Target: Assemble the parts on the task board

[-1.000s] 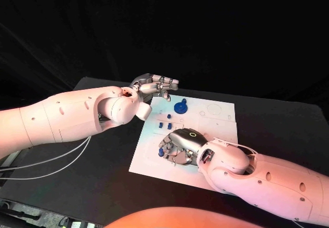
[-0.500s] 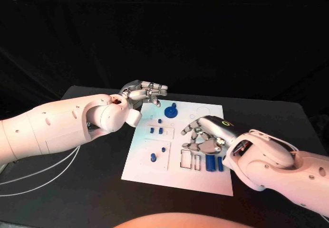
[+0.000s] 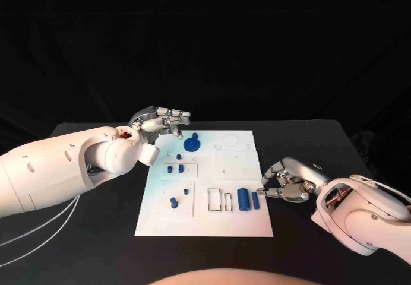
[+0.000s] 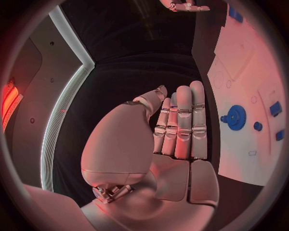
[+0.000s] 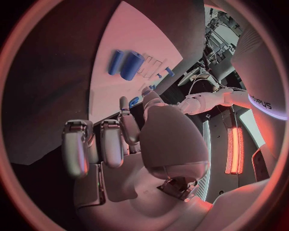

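Blue toothed gear (image 3: 193, 143) on flat white task board (image 3: 236, 222), seemingly seated.

The left arm (image 3: 60, 169) runs out of the head view at its left edge, and the right arm (image 3: 368, 214) is cut by the right edge. From the head view the left robot hand (image 3: 160, 122) holds its fingers out, only slightly bent. The small parts (image 3: 174, 169) on the board (image 3: 205, 219) include round blue pegs. In the left wrist view the board (image 4: 241, 57) is cut by the circle's rim, and the right robot hand (image 4: 185, 6) shows only in part at that rim
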